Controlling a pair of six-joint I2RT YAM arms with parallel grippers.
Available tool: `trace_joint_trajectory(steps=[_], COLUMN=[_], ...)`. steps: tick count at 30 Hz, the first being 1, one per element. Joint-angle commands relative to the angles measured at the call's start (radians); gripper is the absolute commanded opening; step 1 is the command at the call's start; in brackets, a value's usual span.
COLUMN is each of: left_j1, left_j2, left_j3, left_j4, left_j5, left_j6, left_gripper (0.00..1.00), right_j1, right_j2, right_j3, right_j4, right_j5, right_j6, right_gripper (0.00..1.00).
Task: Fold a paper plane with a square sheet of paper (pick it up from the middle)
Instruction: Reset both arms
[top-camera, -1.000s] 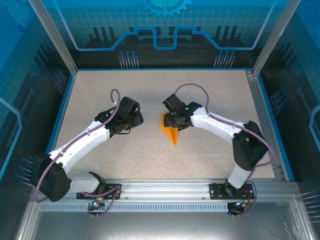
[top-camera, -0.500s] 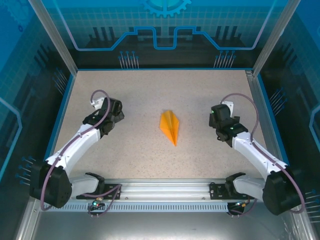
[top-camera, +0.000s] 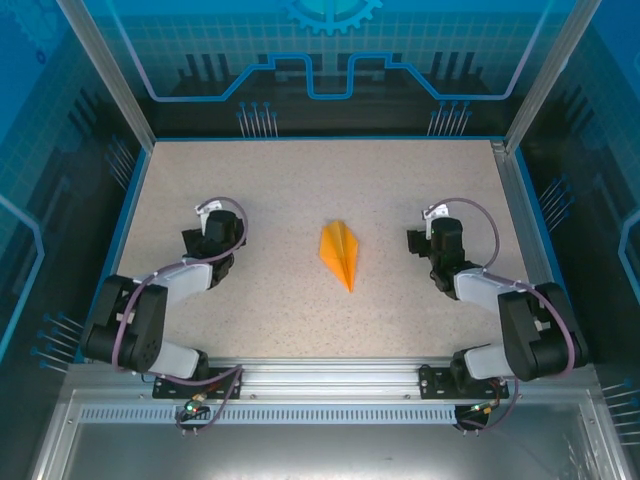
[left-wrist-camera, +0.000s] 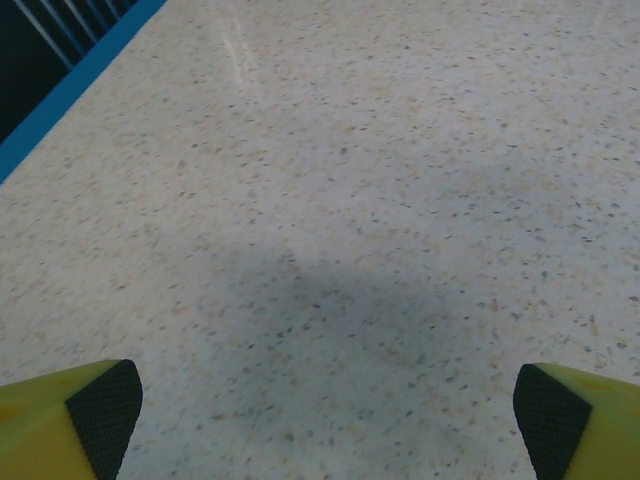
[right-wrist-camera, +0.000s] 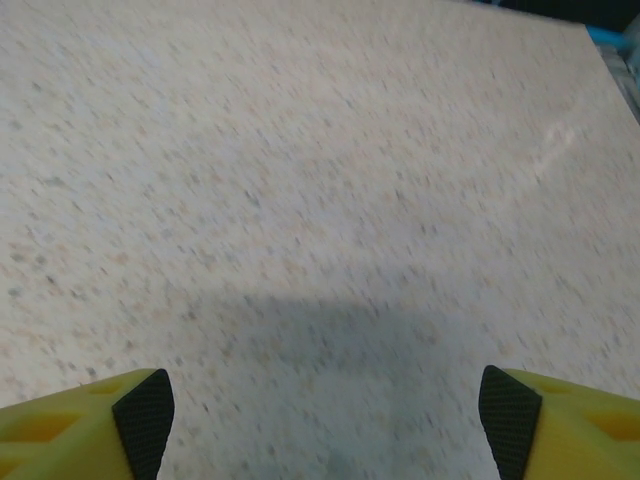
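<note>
Paper plane (top-camera: 340, 252), just one, lies between left tool (left-wrist-camera: 320, 425) and right tool (right-wrist-camera: 325, 420).

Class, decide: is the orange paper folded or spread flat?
Folded: the paper plane is a narrow pointed dart with a centre crease.

Top cam: fixed, high above & behind arm bases, looks steeply down from far off, takes in whole speckled beige table top (top-camera: 300, 200). L wrist cam: v. close over table, faces fwd-down past left gripper (left-wrist-camera: 325, 410), blue table edge strip (left-wrist-camera: 70, 90) upper left. R wrist cam: likewise, past right gripper (right-wrist-camera: 325, 415). All share tabletop.
</note>
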Motion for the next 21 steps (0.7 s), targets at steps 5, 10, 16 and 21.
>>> trace_joint_trajectory(steps=[5, 10, 16, 21], left_j1=[0.079, 0.127, 0.142, 0.130], left_j2=[-0.003, 0.070, 0.068, 0.067], left_j3=[-0.166, -0.182, -0.172, -0.171], left_j4=[0.440, 0.538, 0.504, 0.499], left_j5=[0.202, 0.337, 0.352, 0.341], left_j6=[0.103, 0.105, 0.091, 0.101], left_gripper=[0.99, 0.99, 0.99, 0.99], right_j1=[-0.082, -0.099, -0.115, -0.111], right_j2=[0.057, 0.100, 0.103, 0.103], right_j3=[-0.101, -0.044, -0.043, -0.045], right_j4=[0.352, 0.282, 0.287, 0.290], right_j5=[-0.212, -0.217, -0.209, -0.199], right_j6=[-0.039, -0.018, 0.000, -0.001], right_gripper=[0.86, 0.89, 0.99, 0.99])
